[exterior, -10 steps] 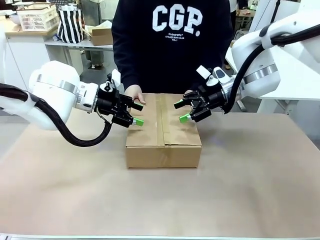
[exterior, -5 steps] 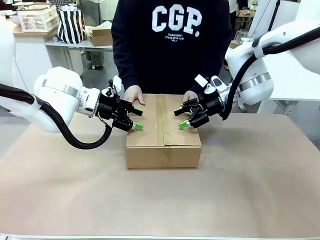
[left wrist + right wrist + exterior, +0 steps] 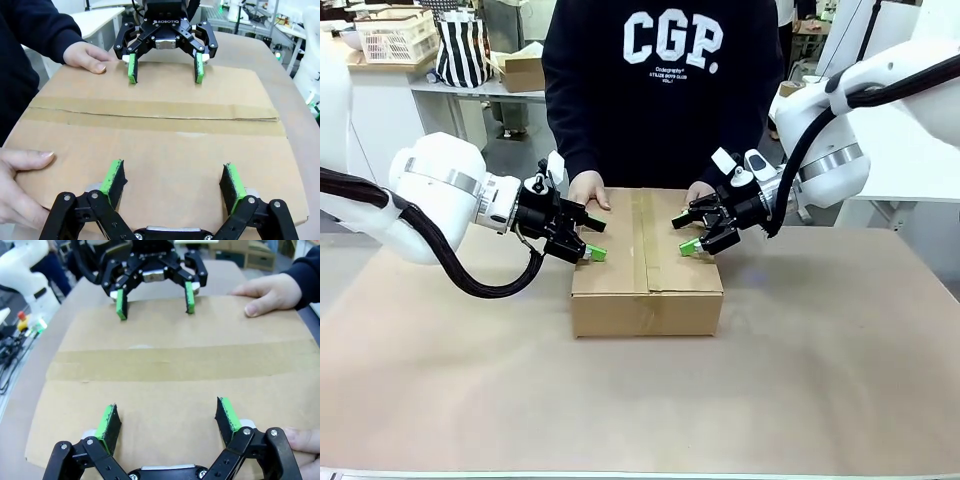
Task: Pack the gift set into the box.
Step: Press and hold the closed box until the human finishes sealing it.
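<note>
The box (image 3: 646, 290) lies shut at the table's middle, its flaps down along a tan tape seam (image 3: 640, 235). My left gripper (image 3: 592, 240) is open, fingers low over the left flap. My right gripper (image 3: 684, 234) is open over the right flap. In the left wrist view my left gripper (image 3: 172, 175) spreads over the cardboard (image 3: 155, 90), facing the right gripper (image 3: 165, 72). The right wrist view mirrors this: right gripper (image 3: 167, 422), box top (image 3: 175, 365), left gripper (image 3: 154, 302). The person's hands (image 3: 588, 188) (image 3: 700, 190) rest on the far edge. The gift set is hidden.
The brown table (image 3: 820, 380) spreads wide around the box. The person in a dark sweatshirt (image 3: 665, 90) stands close at the far side. Behind are a striped bag (image 3: 460, 50), a white basket (image 3: 395, 35) and a small brown carton (image 3: 525, 72).
Both grippers came down onto the box top during the first half second. Since then they have hardly moved. The person's hands stay on the far edge.
</note>
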Available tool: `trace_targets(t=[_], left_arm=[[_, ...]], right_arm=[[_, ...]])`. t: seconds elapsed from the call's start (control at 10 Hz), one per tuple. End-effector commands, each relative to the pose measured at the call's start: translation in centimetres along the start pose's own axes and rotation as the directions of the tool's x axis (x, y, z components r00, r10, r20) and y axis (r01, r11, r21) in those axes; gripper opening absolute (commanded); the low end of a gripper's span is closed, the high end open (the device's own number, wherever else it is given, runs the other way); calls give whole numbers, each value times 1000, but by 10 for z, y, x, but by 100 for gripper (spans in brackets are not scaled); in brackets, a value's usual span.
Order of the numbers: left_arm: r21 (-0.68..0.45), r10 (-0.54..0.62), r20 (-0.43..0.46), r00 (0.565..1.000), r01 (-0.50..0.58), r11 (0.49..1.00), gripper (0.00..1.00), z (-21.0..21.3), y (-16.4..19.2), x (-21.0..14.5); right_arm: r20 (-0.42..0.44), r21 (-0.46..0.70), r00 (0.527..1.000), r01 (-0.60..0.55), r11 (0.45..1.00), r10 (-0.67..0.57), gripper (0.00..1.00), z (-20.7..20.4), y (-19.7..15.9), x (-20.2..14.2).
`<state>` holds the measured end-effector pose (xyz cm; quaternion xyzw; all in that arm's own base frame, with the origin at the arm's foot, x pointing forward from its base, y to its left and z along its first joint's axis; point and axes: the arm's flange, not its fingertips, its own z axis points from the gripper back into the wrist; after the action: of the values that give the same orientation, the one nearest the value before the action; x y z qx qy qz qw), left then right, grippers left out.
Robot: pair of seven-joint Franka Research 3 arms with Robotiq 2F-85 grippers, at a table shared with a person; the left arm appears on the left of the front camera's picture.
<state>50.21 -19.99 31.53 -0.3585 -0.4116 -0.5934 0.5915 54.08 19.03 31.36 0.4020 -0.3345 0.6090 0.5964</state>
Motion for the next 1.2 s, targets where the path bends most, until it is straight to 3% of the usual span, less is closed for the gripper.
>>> trace_targets(t=[0.0, 0.2, 0.3, 1.1], left_arm=[[-32, -3, -39, 999, 2, 999, 100, -5, -1, -10], [-23, 16, -93, 996, -19, 1000, 100, -8, 0, -12], [-2, -1, -2, 1000, 1, 1000, 100, -1, 0, 0], [-2, -1, -2, 1000, 1, 1000, 100, -1, 0, 0]], right_arm=[[-79, 3, 997, -12, 1000, 12, 100, -7, 0, -23], [-97, 33, 995, 2, 999, 1, 100, -6, -1, -25], [-4, 2, 1000, -2, 1000, 2, 100, 0, 0, -1], [-4, 2, 1000, -2, 1000, 2, 100, 0, 0, -1]])
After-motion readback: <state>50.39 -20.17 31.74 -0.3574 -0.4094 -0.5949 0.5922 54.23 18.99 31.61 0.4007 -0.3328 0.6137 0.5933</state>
